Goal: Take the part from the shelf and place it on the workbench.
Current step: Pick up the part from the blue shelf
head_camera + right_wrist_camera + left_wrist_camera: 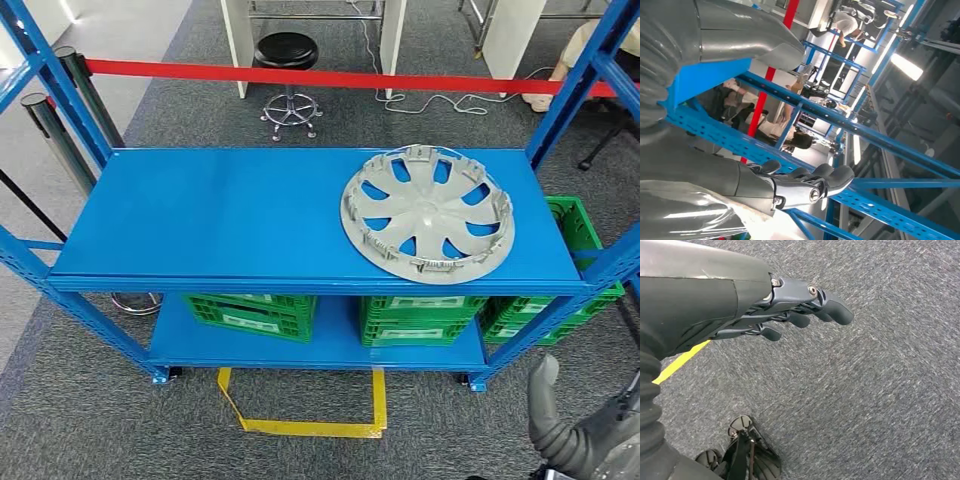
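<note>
On the shelf's point(226, 215) right end lies the hubcap point(427, 212), untouched; both hands, left hand point(798, 310) and right hand point(806, 182), hang empty, fingers apart. A one-sided grab might tip it off the near edge.

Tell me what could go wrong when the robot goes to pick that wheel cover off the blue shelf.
The wheel cover is wide, flat and lies flush on the shelf, so one hand may slip at its rim. The right hand is low, in front of the shelf edge; raising it could knock the front beam. The left hand hangs open over the carpet, far from helping.
</note>
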Action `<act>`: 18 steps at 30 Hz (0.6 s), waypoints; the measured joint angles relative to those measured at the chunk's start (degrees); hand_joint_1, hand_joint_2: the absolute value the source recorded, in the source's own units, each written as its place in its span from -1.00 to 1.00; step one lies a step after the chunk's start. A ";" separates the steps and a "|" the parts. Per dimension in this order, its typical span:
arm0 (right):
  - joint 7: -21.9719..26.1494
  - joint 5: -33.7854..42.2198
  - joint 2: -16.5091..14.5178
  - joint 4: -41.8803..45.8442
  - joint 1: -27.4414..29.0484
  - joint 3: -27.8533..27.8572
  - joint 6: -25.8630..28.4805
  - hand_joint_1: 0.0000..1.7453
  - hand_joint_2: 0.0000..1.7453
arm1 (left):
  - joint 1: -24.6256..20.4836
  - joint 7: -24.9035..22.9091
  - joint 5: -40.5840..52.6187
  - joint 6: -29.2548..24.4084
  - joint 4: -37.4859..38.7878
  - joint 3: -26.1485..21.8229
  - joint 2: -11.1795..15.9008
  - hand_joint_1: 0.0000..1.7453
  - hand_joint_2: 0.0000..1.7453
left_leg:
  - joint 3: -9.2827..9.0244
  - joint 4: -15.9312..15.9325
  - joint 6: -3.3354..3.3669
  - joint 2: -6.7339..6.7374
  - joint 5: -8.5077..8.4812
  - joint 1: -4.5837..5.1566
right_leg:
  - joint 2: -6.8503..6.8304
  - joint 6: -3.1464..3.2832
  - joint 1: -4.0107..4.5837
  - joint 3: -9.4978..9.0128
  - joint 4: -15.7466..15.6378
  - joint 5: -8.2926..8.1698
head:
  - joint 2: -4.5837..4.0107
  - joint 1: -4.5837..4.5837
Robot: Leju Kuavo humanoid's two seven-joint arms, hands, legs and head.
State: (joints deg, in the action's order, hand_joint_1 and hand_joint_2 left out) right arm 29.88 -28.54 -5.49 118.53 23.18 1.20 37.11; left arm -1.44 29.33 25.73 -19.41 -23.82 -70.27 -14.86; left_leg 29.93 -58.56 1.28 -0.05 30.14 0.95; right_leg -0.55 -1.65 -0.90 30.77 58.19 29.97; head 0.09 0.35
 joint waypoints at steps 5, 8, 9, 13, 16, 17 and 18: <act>0.49 0.49 0.21 0.45 0.09 -0.03 -0.02 -1.00 1.00 | -0.16 -0.07 0.14 0.42 0.51 -0.35 -0.03 -1.00 1.00 | -1.05 1.90 0.70 -0.04 -0.83 -0.84 | 0.36 -0.93 0.05 3.36 5.44 2.25 | 0.00 -0.27; 1.10 0.89 0.29 0.52 0.30 -0.05 -0.08 -1.00 1.00 | -0.25 -0.28 0.19 1.33 1.07 -1.30 0.01 -1.00 1.00 | -1.66 1.17 -0.83 -0.32 0.41 -1.00 | 0.78 -0.76 -0.28 1.83 0.72 -1.13 | 0.00 -0.50; 1.14 0.91 0.30 0.57 0.38 -0.04 -0.08 -1.00 1.00 | -0.27 -0.28 0.19 1.33 1.07 -1.39 0.03 -1.00 1.00 | -1.63 1.07 -1.00 -0.33 0.47 -1.01 | 0.84 -0.32 -0.26 1.72 0.61 -1.08 | 0.00 -0.50; 1.17 0.95 0.31 0.61 0.49 -0.05 -0.08 -1.00 1.00 | -0.38 -0.28 0.20 1.32 1.07 -1.50 0.16 -1.00 1.00 | 0.29 -3.51 -1.94 -0.26 3.44 -1.25 | 0.53 0.84 -0.47 1.47 0.62 -0.79 | 0.00 -0.22; 1.18 0.89 0.30 0.66 0.50 -0.09 -0.11 -1.00 1.00 | -0.34 -0.43 0.34 1.20 1.14 -1.59 0.21 -1.00 1.00 | 6.16 -14.75 -2.23 -0.25 7.76 -1.33 | 0.25 1.29 -0.34 1.33 0.62 -0.54 | 0.00 -0.12; 1.18 0.84 0.30 0.66 0.50 -0.11 -0.15 -1.00 1.00 | -0.29 -0.59 0.46 1.08 1.21 -1.66 0.23 -1.00 1.00 | 7.12 -16.17 -2.13 -0.25 7.48 -1.32 | 0.24 1.36 -0.28 1.23 0.62 -0.47 | 0.00 -0.13; 1.17 0.75 0.30 0.66 0.47 -0.18 -0.21 -1.00 1.00 | -0.25 -0.85 0.61 0.96 1.28 -1.74 0.27 -1.00 1.00 | 6.96 -15.12 -1.92 -0.25 5.91 -1.31 | 0.27 1.41 -0.22 1.06 0.62 -0.39 | 0.00 -0.13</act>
State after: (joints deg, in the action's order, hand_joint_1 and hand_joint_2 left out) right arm 31.05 -27.79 -5.19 119.19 23.65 1.02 36.90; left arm -1.69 28.48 26.34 -18.45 -22.54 -72.01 -14.59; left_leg 36.89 -73.68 -0.64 -0.30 36.05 -0.35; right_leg -0.27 -0.24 -1.12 31.83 58.81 29.58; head 0.09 0.22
